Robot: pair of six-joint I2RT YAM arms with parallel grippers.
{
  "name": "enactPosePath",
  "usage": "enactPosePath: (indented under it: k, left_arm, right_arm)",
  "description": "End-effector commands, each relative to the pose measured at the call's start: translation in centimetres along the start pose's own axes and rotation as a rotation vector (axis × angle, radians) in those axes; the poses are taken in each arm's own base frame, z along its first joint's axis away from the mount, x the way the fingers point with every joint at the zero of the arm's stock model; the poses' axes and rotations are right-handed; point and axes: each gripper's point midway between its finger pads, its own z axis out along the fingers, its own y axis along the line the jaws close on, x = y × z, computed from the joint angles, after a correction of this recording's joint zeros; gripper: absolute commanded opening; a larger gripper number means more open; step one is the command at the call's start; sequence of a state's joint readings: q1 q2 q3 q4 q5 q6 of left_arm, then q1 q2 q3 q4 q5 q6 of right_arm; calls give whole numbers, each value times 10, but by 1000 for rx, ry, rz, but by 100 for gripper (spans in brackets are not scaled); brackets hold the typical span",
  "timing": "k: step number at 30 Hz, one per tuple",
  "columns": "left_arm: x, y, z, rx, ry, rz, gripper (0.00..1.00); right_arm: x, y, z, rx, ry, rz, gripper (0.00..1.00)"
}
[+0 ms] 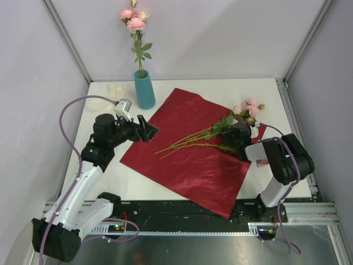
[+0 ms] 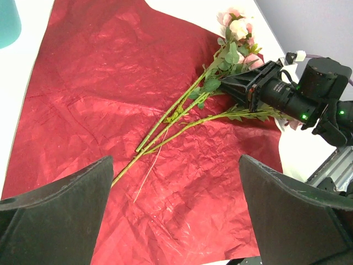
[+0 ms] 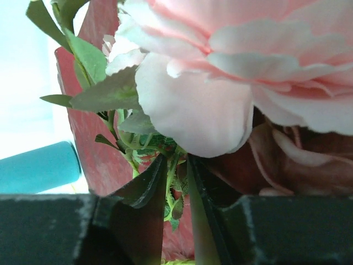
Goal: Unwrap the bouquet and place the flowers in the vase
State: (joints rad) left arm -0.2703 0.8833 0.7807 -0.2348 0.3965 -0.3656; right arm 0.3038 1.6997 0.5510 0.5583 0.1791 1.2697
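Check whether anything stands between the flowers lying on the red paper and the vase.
No object lies on the paper between the flowers and the vase. The left gripper, open, hovers just in front of the vase, near that route, and one rose stem already stands in the vase.

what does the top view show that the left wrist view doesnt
Only top: a rose standing in the vase, and the left arm. Only left wrist: the right gripper seen up close. Both: the red paper, the loose flowers lying on it, and at least a corner of the vase.
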Motion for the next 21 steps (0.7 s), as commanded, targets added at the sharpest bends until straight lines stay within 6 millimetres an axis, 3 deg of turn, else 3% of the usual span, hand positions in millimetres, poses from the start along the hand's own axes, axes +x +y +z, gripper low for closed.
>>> enactPosePath:
  k: [1,6,17,21]
  left_arm:
    - [-3,-6,0,28,-14,23,100]
    - [-2,-6,0,28,-14,23,100]
    - [-10,8,-1,-60,-56,-10,100]
    - [-11,8,1,-61,-52,-17,100]
  right_arm:
    - [-9,13,8,-19,-42,31,22]
    - [-14,25,3,-58,-59,14,2]
    - [-43,75,-39,-171,-161,-69,0]
    - [-48,83,-56,-181,-178,-97,0]
